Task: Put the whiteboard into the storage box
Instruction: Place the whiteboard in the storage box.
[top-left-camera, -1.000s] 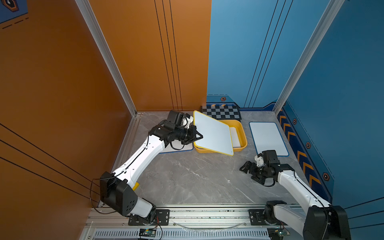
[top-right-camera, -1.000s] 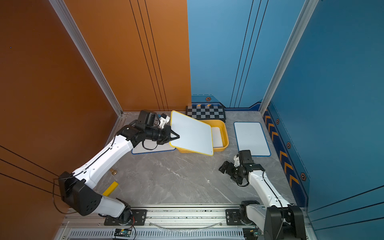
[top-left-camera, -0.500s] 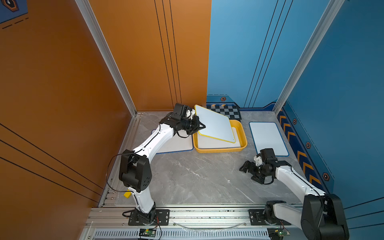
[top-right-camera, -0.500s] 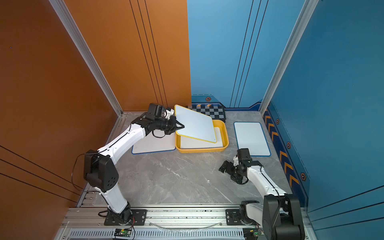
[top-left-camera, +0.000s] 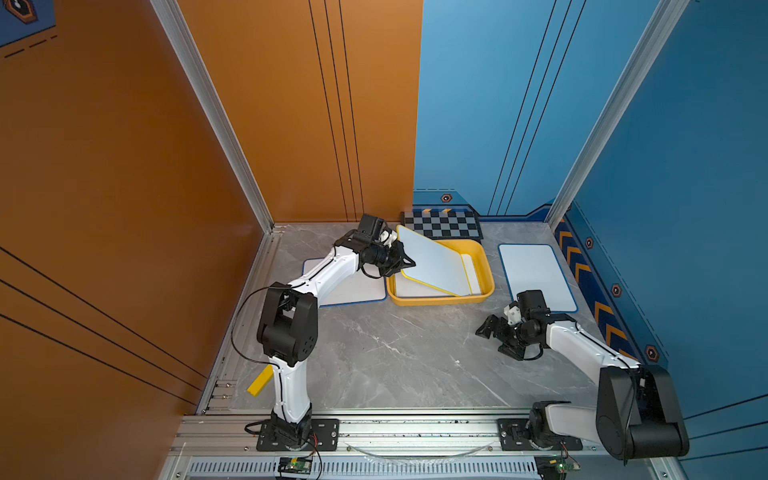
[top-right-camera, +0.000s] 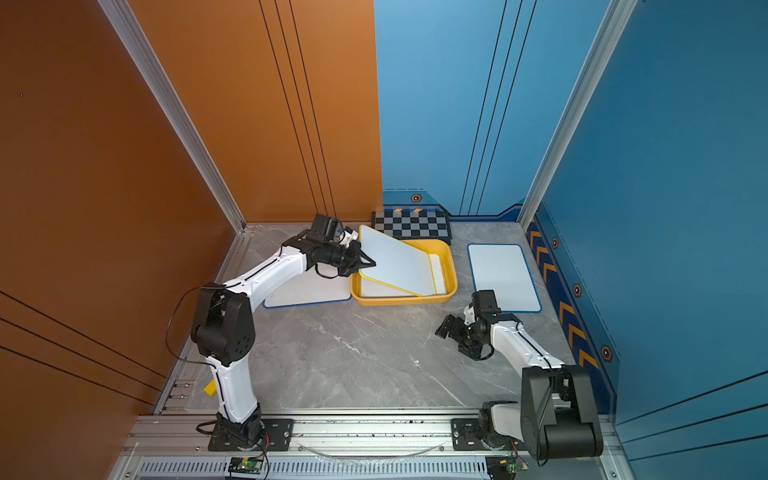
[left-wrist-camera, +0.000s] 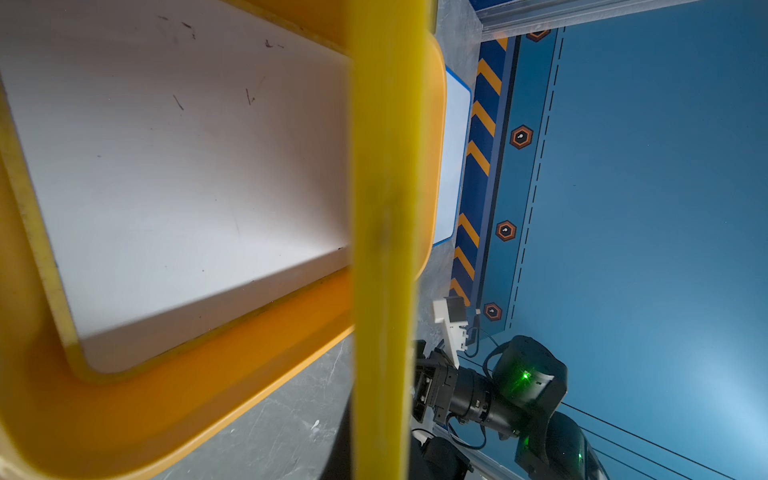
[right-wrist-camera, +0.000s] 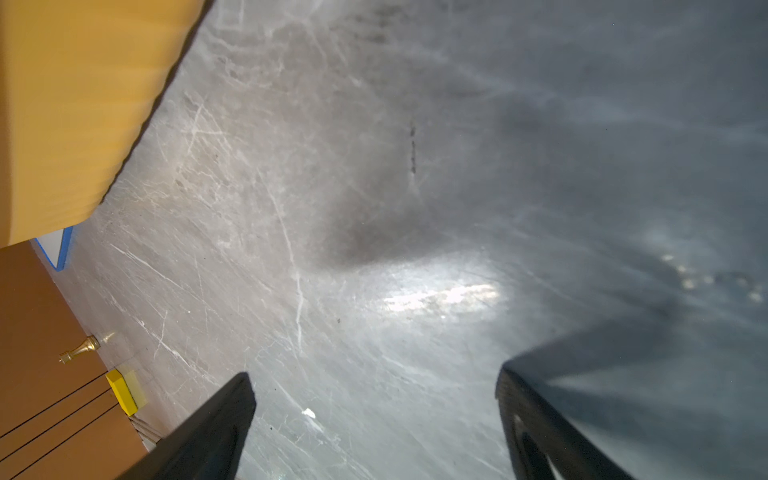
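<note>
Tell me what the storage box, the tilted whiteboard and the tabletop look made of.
Storage box: likely moulded plastic; smooth, uniform yellow, rounded corners.
Tilted whiteboard: smooth white sheet, thin yellow edging; core unclear.
Tabletop: grey, veined, scratched, shiny; stone or marble-print laminate, cannot tell.

Both top views: high overhead, far, looking down on whole tabletop (top-left-camera: 395, 357). Left wrist: very close, facing storage box (left-wrist-camera: 187, 395). Right wrist: close above tabletop; storage box edge shared.
</note>
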